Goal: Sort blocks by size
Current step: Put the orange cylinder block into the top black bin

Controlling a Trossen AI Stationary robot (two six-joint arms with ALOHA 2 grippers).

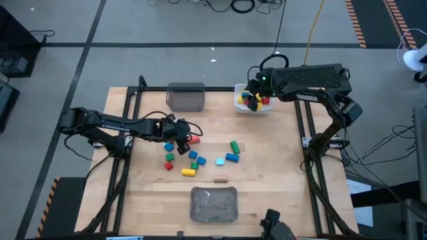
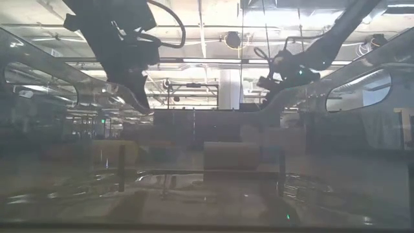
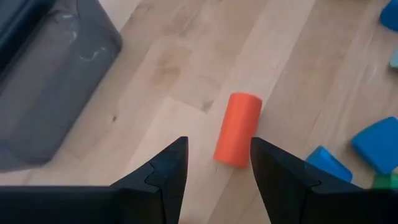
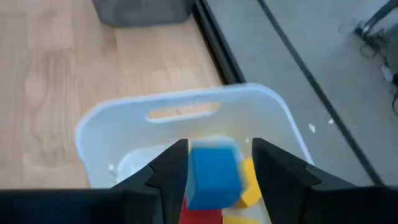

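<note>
The wooden counter (image 1: 267,193) carries a grey bin (image 1: 186,97) at upper centre, a white bin (image 1: 241,101) at upper right, and a clear tray (image 1: 214,203) at lower centre.

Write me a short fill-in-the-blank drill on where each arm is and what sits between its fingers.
1. The right gripper hangs over the white bin with a ____ block between its fingers.
2. Between the fingers of the left gripper, a ____ cylinder lies on the table.
3. The grey bin stands at the table's far edge, to the ____ of the white bin in the high view.

Missing words: blue; red; left
</note>
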